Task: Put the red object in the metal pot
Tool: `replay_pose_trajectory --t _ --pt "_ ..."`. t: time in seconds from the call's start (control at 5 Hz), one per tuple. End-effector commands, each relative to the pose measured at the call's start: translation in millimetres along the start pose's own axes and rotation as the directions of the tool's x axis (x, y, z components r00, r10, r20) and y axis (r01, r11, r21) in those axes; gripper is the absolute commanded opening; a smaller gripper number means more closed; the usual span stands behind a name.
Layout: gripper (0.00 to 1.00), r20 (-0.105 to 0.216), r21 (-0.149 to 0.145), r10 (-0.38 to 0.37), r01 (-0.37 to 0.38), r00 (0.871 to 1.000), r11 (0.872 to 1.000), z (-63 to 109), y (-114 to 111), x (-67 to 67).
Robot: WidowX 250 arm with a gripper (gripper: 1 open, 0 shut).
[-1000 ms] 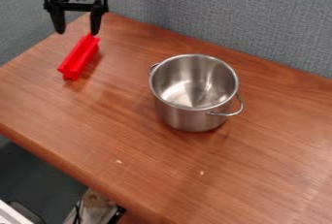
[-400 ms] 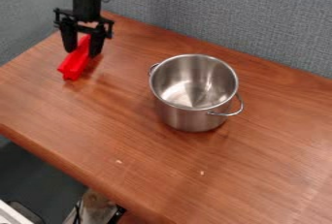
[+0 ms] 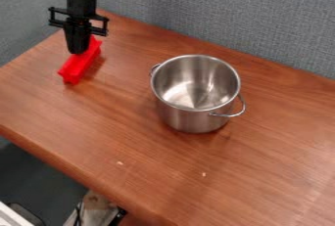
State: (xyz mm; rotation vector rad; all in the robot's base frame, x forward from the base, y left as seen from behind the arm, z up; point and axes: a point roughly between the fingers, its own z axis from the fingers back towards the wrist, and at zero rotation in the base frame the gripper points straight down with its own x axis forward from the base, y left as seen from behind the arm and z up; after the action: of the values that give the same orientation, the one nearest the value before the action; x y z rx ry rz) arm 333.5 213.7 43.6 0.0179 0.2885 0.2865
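The red object (image 3: 78,67) lies on the wooden table at the back left, its long side running toward the far edge. My black gripper (image 3: 78,44) comes straight down onto its far end. The fingers are drawn in against the block's sides, so the gripper is shut on it. The block's far end shows just to the right of the fingers and the near end rests on the table. The metal pot (image 3: 197,94) stands upright and empty near the table's middle, well to the right of the gripper, with a loop handle (image 3: 240,110) on its right side.
The wooden table (image 3: 131,142) ends in a front edge running diagonally at the lower left, with floor and clutter below it. A grey wall rises behind the table's far edge, close behind the arm.
The gripper came down from above the table onto the red object's far end, and its fingers, spread wide before, have closed in on the block.
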Motion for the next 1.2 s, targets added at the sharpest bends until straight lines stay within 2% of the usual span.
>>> replay_pose_trajectory --t 0.0,0.2,0.4,0.6,0.8,1.0 --pt "0.00 0.107 -0.014 0.029 -0.028 0.994 1.000 46.6 -0.2 -8.8" --pt "0.00 0.137 -0.036 0.028 -0.023 0.990 0.999 76.0 -7.5 -10.8" --pt "0.00 0.202 -0.064 -0.016 0.029 0.979 0.998 123.8 -31.3 -21.6" --pt "0.00 0.232 -0.077 -0.087 0.107 0.969 0.991 159.1 -65.1 -33.3" --pt "0.00 0.238 -0.084 -0.171 0.195 0.956 0.977 168.5 -93.4 -42.1" --pt "0.00 0.240 -0.085 -0.238 0.265 0.941 0.961 167.7 -119.0 -50.3"
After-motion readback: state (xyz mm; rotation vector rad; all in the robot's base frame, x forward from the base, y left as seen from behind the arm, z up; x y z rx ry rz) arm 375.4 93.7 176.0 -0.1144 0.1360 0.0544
